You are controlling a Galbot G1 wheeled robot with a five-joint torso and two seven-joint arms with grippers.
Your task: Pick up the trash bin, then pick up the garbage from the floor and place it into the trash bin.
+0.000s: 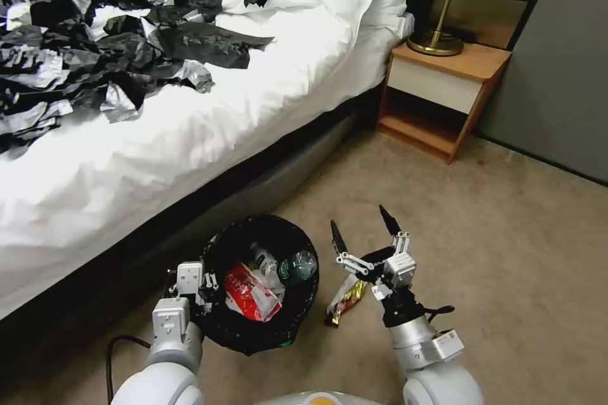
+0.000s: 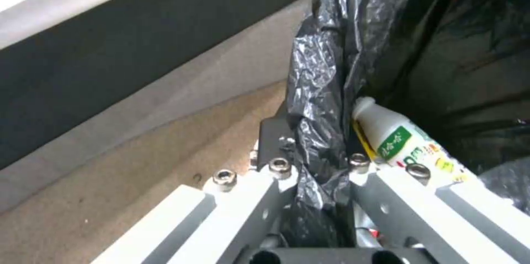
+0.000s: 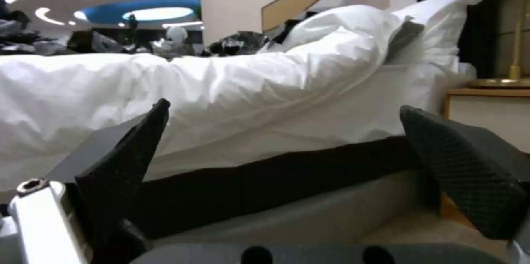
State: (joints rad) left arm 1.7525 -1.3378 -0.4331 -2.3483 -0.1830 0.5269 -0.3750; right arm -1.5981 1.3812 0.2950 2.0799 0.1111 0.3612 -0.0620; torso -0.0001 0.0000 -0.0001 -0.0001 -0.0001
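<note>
We see the left pincer (image 1: 206, 288) pinching the rim of the small round black-bag-lined trash bin (image 1: 297, 323) beside the white-sheeted bed (image 1: 190, 133); a red-and-white snack wrapper (image 1: 250, 293) lies inside. The right pincer (image 1: 364, 231) hangs spread wide above a yellow snack wrapper (image 1: 347, 299) on the beige carpeted floor (image 1: 506, 253).

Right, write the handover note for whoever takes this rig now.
Left claw: shut on the trash bin, pinching its bag-lined rim, beside the bed.
Right claw: open, empty, raised above the carpet.
Done: red-white wrapper, white bottle and a clear bottle are in the bin.
Left: yellow wrapper on the carpet between bin and right arm.
</note>
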